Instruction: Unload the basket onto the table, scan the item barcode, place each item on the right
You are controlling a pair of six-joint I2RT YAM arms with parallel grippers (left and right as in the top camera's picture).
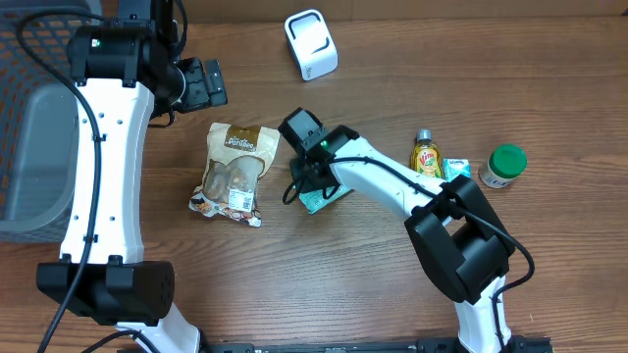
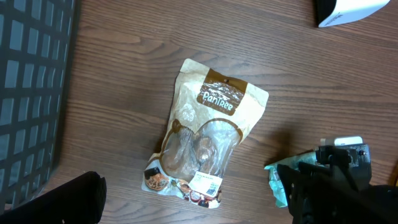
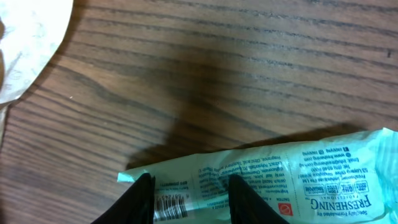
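Fingers of the right hand (image 3: 189, 190) straddle the packet (image 3: 298, 180) at its barcode end on the tabletop (image 3: 217, 62); whether they pinch it, I can't tell. A snack bag (image 1: 235, 169) lies beside, the left hand (image 1: 201, 83) spread wide beyond.

Mesh basket (image 1: 29, 49), yellow bottle (image 1: 425, 155), jar (image 1: 503, 165) (green lid)

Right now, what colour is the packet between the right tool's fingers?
The packet is pale mint green with dark print; clearest in the right wrist view.
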